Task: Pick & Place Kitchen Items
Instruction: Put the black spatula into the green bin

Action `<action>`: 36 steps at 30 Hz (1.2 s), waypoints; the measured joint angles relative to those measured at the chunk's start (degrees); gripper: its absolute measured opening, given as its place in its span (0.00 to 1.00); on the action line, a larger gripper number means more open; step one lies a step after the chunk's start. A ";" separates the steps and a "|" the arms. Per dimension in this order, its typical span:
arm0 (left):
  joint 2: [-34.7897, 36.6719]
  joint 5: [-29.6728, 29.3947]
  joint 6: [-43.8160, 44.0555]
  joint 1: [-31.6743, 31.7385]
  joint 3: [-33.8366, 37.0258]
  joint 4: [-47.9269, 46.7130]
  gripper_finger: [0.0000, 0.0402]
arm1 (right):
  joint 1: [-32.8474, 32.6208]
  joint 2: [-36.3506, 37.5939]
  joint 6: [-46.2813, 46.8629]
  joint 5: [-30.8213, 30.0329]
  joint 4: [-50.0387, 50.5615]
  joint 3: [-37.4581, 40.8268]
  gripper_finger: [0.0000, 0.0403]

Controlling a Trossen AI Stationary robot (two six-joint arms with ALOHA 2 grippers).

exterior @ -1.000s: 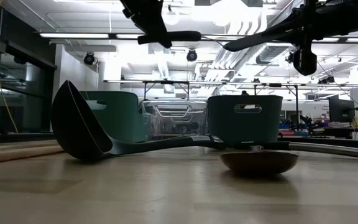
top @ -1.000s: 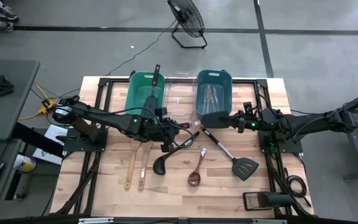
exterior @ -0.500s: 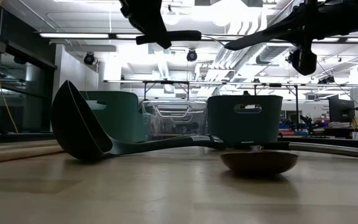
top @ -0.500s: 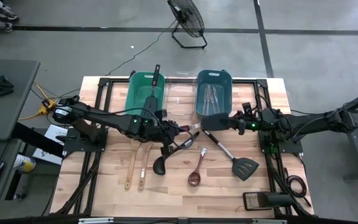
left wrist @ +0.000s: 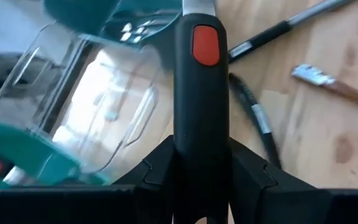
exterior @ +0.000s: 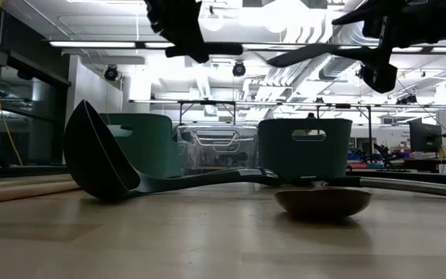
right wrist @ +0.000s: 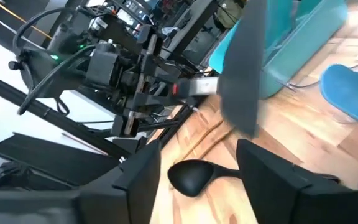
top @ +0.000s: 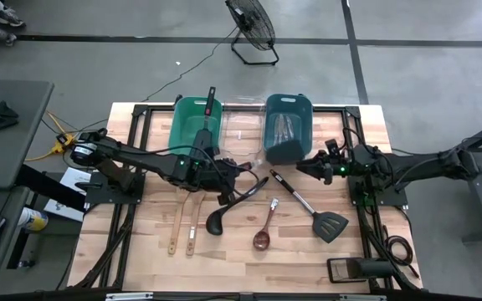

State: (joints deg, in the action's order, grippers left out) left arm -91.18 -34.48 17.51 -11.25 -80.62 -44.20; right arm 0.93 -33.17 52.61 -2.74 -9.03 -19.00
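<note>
Left hand [left wrist: 197, 168] clamped on a black red-buttoned handle [left wrist: 202, 87], clear only from its wrist; right hand [right wrist: 197, 163] empty, fingers apart.

No readable text, labels, brands, numbers or signs in any view; nothing legible on the bins, utensils, arms or room background.

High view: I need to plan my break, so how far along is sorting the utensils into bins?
Done: a black-handled utensil rests in the green bin, silver cutlery in the blue bin. In hand: the left claw grips a black handle; the right claw is open beside the blue bin. Left on the table: ladle, wooden spoon, slotted spatula, two wooden utensils.
</note>
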 joint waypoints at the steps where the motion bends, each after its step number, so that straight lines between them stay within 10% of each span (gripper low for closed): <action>1: 0.00 -0.71 0.80 0.02 0.00 -0.73 0.24 | 0.66 0.44 -0.01 0.73 0.01 0.00 0.52; 18: 2.16 -17.70 24.17 1.65 -0.07 -9.07 0.24 | 17.49 6.32 -4.84 13.03 0.37 0.00 0.53; 36: 2.72 -13.36 51.10 10.01 0.00 -30.61 0.24 | 25.16 6.40 -6.40 16.24 0.21 0.00 0.53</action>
State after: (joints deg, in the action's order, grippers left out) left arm -88.46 -47.83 68.60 -1.23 -80.62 -74.81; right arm 26.09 -26.76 46.22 13.50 -8.82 -19.00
